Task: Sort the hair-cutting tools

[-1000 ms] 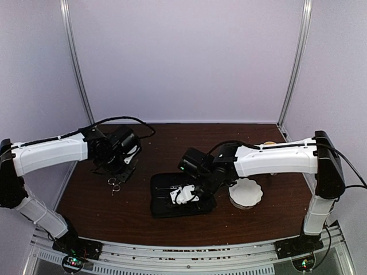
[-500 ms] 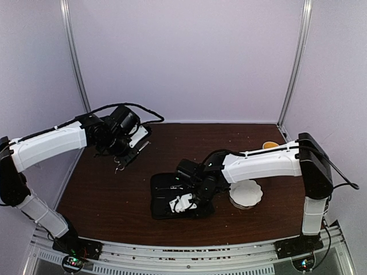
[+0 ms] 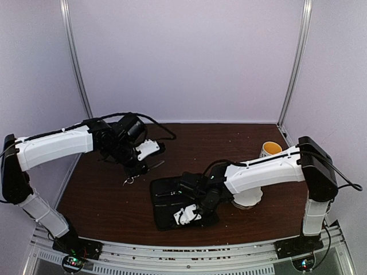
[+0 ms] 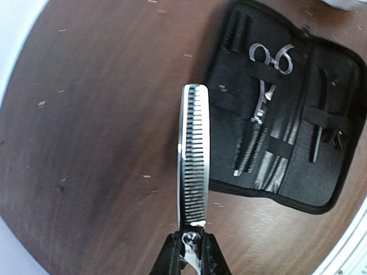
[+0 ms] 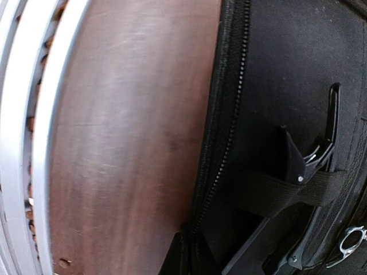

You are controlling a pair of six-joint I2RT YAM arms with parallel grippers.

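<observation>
Your left end effector [image 4: 192, 255] is clenched on the thinning scissors [image 4: 193, 154], blade pointing straight ahead. The open zip case [image 4: 350, 80] lies ahead and right on the bench [image 4: 103, 143], a second pair [image 4: 262, 97] strapped inside. Your right end effector [image 5: 188, 258] pinches its zipped edge.

A black zip case [image 3: 169, 200] lies open on the brown desk [image 3: 97, 200], with its zipper edge between the tips of the right end effector [image 5: 184, 256]. A white scalloped bowl [image 3: 252, 198] sits to the right of this end effector, and a yellow-lined cup [image 3: 270, 149] stands farther behind.
</observation>
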